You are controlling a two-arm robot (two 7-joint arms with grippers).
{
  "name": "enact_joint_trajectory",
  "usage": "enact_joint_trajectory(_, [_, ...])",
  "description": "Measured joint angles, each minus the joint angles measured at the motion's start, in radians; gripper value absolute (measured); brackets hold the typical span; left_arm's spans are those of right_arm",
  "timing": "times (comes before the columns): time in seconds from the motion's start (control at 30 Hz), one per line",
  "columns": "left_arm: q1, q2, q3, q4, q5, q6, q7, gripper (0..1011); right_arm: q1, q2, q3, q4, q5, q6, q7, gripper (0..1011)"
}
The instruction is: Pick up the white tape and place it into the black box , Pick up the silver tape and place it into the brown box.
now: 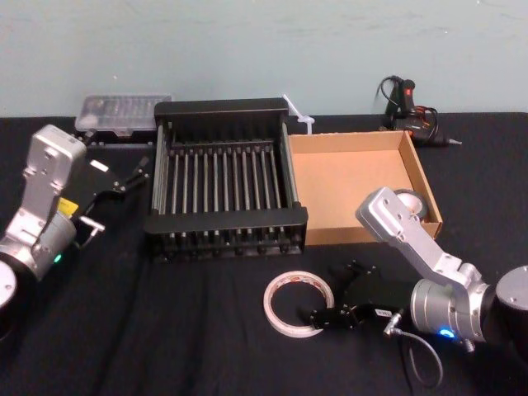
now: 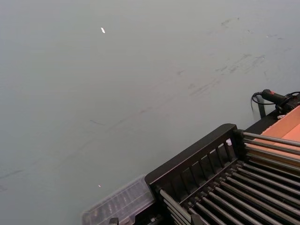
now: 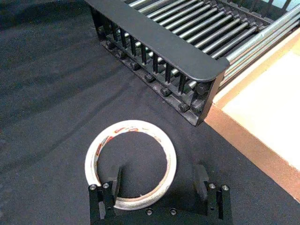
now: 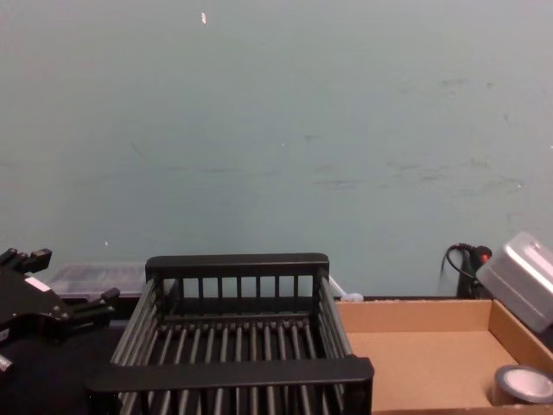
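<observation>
The right arm reached in low from the right side of the table (image 1: 206, 355), its silver forearm angled down and inward across the near corner of the brown box (image 1: 346, 186), with the wrist bent to point the right gripper (image 3: 158, 180) left at the white tape (image 3: 136, 125). The claw was spread wide and holding nothing. In the right wrist view, one finger (image 3: 115, 180) sat inside the ring's hole and the other finger (image 3: 200, 179) sat outside it, so one side of the ring lay between them. The white tape lay flat on the black cloth, just in front of the near right corner of the black box (image 1: 227, 107) and apart from it. The silver tape (image 1: 414, 198) rested inside the brown box against its right wall, partly hidden by the right arm in the head view. Over on the left, the other arm stood raised beside the black box with its forearm upright. The left gripper (image 1: 128, 175) pointed toward the crate's left side, fingers parted and empty.
</observation>
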Motion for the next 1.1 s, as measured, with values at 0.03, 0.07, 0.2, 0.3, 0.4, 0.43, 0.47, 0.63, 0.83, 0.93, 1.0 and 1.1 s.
enact_joint_trajectory(0.03, [0.000,0.000,0.000,0.000,0.000,0.000,0.000,1001,0.000,0.000,0.000,0.000,0.000,0.000,0.000,1000])
enact_joint_trajectory(0.07, [0.000,0.000,0.000,0.000,0.000,0.000,0.000,1001,0.000,0.000,0.000,0.000,0.001,0.001,0.000,1000])
enact_joint_trajectory(0.2, [0.000,0.000,0.000,0.000,0.000,0.000,0.000,1001,0.000,0.001,0.000,0.001,0.001,0.004,0.000,1000])
enact_joint_trajectory(0.3, [0.000,0.000,0.000,0.000,0.000,0.000,0.000,1001,0.001,0.001,0.000,0.001,0.002,0.009,0.000,1000])
enact_joint_trajectory(0.4, [0.000,0.000,0.000,0.000,0.000,0.000,0.000,1001,0.002,0.000,-0.001,0.002,0.002,0.012,0.000,1000])
enact_joint_trajectory(0.43, [0.000,0.000,0.000,0.000,0.000,0.000,0.000,1001,0.002,0.000,-0.001,0.002,0.002,0.012,0.000,1000])
enact_joint_trajectory(0.47, [0.000,0.000,0.000,0.000,0.000,0.000,0.000,1001,0.002,0.000,-0.001,0.003,0.002,0.013,0.000,1000])
enact_joint_trajectory(0.63, [0.000,0.000,0.000,0.000,0.000,0.000,0.000,1001,0.003,-0.002,-0.003,0.004,0.002,0.017,-0.002,1000])
enact_joint_trajectory(0.83, [0.000,0.000,0.000,0.000,0.000,0.000,0.000,1001,0.003,-0.003,-0.003,0.004,0.002,0.019,-0.003,1000])
enact_joint_trajectory(0.93, [0.000,0.000,0.000,0.000,0.000,0.000,0.000,1001,0.003,-0.003,-0.003,0.004,0.002,0.019,-0.003,1000])
enact_joint_trajectory(1.0, [0.000,0.000,0.000,0.000,0.000,0.000,0.000,1001,0.003,-0.003,-0.003,0.004,0.002,0.019,-0.003,1000])
enact_joint_trajectory(1.1, [0.000,0.000,0.000,0.000,0.000,0.000,0.000,1001,0.003,-0.002,-0.003,0.004,0.002,0.019,-0.003,1000])
